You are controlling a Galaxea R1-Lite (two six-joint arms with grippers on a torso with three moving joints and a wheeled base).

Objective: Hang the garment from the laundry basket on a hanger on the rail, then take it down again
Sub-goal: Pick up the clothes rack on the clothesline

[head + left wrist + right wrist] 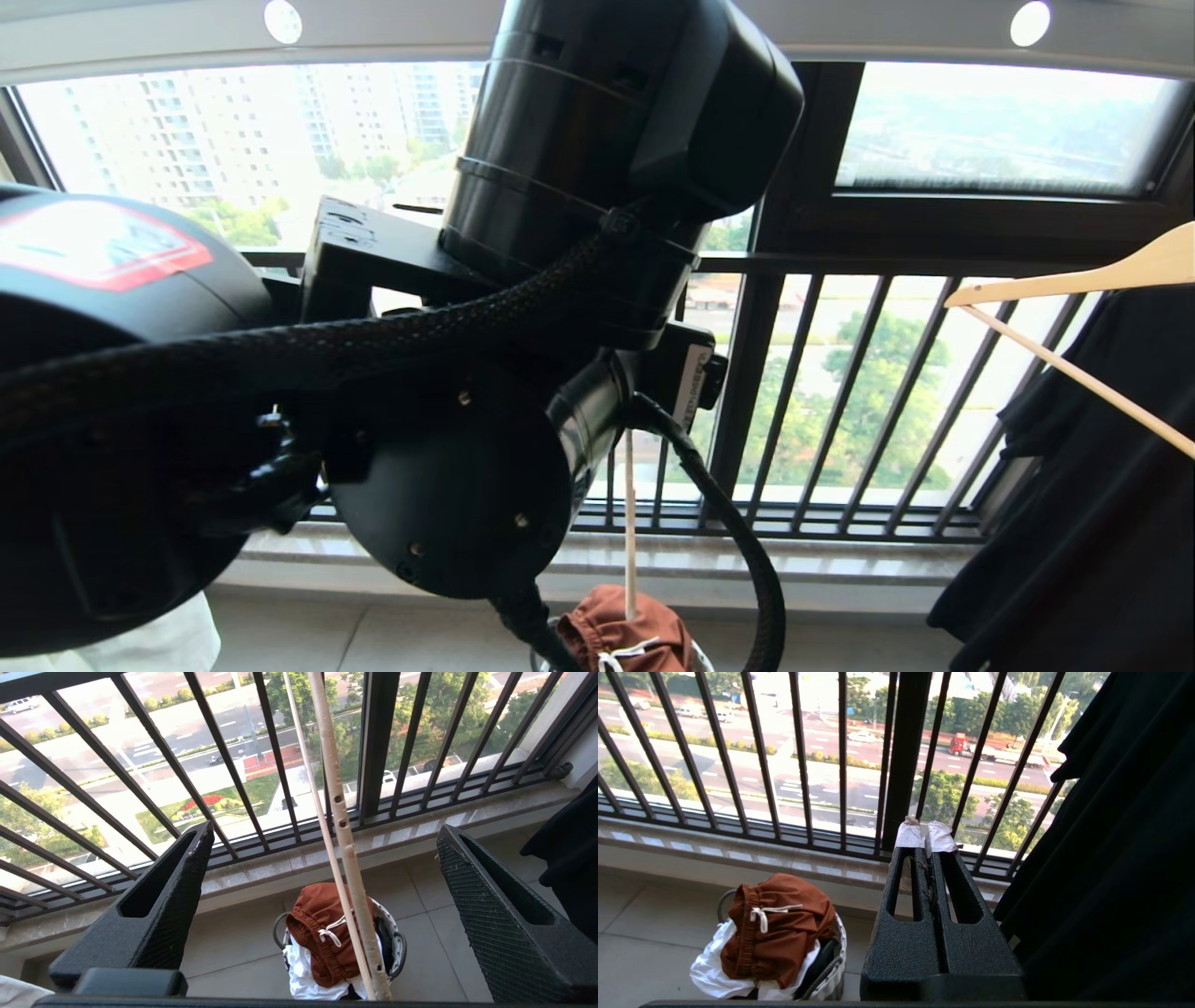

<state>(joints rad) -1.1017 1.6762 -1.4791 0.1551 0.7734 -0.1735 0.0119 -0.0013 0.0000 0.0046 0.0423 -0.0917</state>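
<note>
Rust-brown shorts with gathered waistband and white drawstring (327, 933): heaped on top of the small round laundry basket with dark rim and pale sides (397, 947), lower centre of the left wrist frame; also lower left of the right wrist frame, over a crumpled white cloth (710, 975). Not yet lifted.

Left gripper (322, 896): black textured fingers spread wide, empty, framing the basket from well above; a pale wooden hanger with small holes along its edge (343, 826) crosses the gap between them, untouched.

Right gripper (924, 840): fingers pressed together, white-taped tips, nothing held; centre of the right wrist frame, beside a hanging black garment (1120, 835). Judged parked.

Black balustrade of vertical bars (840, 392): centre right of the head frame. Light-wood hanger (1074, 280): upper right there.

Rail: not seen.

Progress, judged: start of task. Outstanding: pick-up, hanging, taking down.
</note>
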